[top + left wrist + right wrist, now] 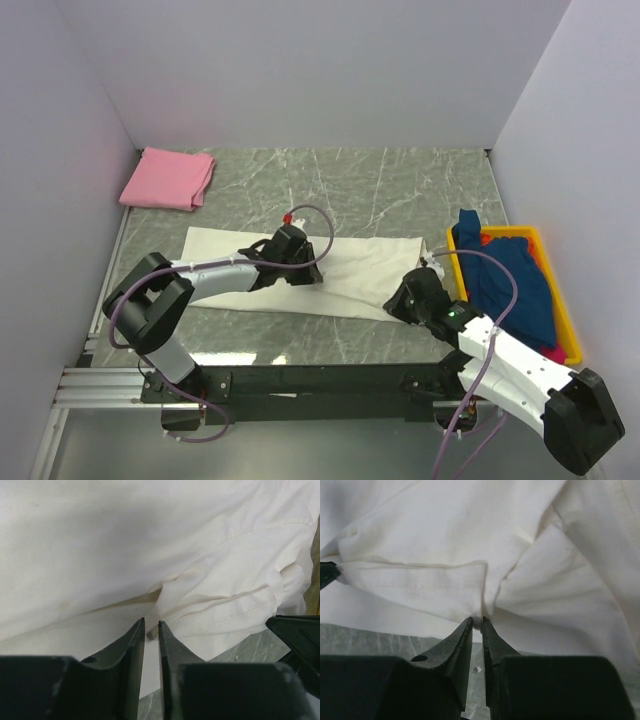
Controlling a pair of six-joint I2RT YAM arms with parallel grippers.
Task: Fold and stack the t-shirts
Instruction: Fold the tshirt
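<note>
The left fingers (pixel 137 635) are pressed almost together. In the left wrist view a raised crease of the cream-white t-shirt (pixel 150 540) is pinched at their tips, low in the frame just left of centre. From that pinch a ridge of cloth runs upward, and a stitched hem runs off toward the right edge, where a sliver of the grey marbled counter (pixel 240 655) is seen.

The right fingers (pixel 465 632) are likewise drawn close together, with a gathered fold of the same shirt nipped between the tips at lower centre of the right wrist view. Wrinkles fan out from the nip, and a seamed hem runs leftward above a strip of counter.

Seen from above, the cream-white t-shirt (pixel 365 262) is laid out flat as a long band across the middle of the counter (pixel 400 185). It is gripped at two places: near its centre by the left fingers (pixel 308 274) and at its lower right corner by the right fingers (pixel 398 300).

A pink t-shirt (pixel 168 178), folded, lies in the upper left of the counter, well apart from the cream one. At the right edge stands a yellow bin (pixel 571 335), with a dark blue t-shirt (pixel 515 280) heaped in it and spilling over its upper left rim.
</note>
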